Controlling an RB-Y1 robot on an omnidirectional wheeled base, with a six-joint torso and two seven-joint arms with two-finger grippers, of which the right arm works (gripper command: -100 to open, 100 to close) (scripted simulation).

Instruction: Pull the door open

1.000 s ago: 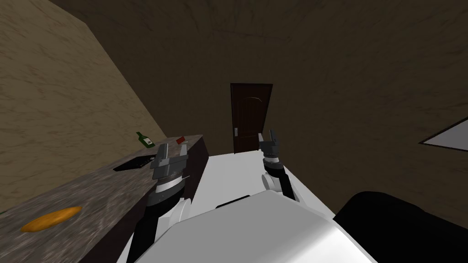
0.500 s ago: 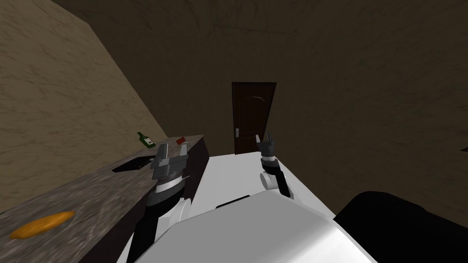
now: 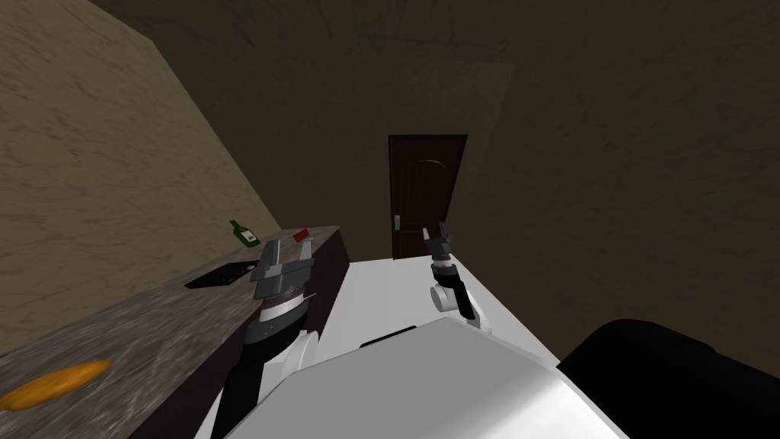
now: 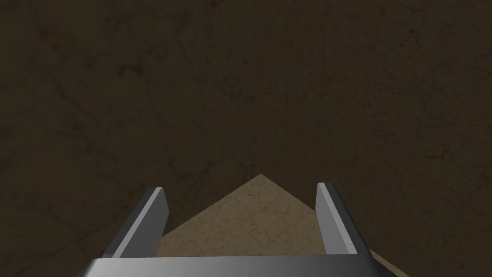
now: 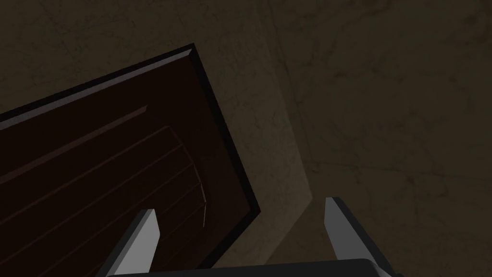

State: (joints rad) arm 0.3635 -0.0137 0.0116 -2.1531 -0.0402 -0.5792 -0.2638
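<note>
A dark brown door (image 3: 423,190) stands shut in the far wall, with a small pale handle (image 3: 396,222) on its left edge. My right gripper (image 3: 437,233) is open, stretched forward low in front of the door's lower right part and still short of it. In the right wrist view the door (image 5: 96,182) slants across behind the open fingers (image 5: 139,238). My left gripper (image 3: 287,254) is held up, open, beside the counter; its fingers (image 4: 149,221) hold nothing.
A dark stone counter (image 3: 152,328) runs along my left with a green bottle (image 3: 243,233), a small red item (image 3: 302,235), a black recess (image 3: 221,273) and an orange loaf (image 3: 53,383). A black shape (image 3: 670,381) lies at the lower right.
I have moved forward and the door looks slightly larger. My right arm has reached farther ahead and a little left. The left arm has kept its pose.
</note>
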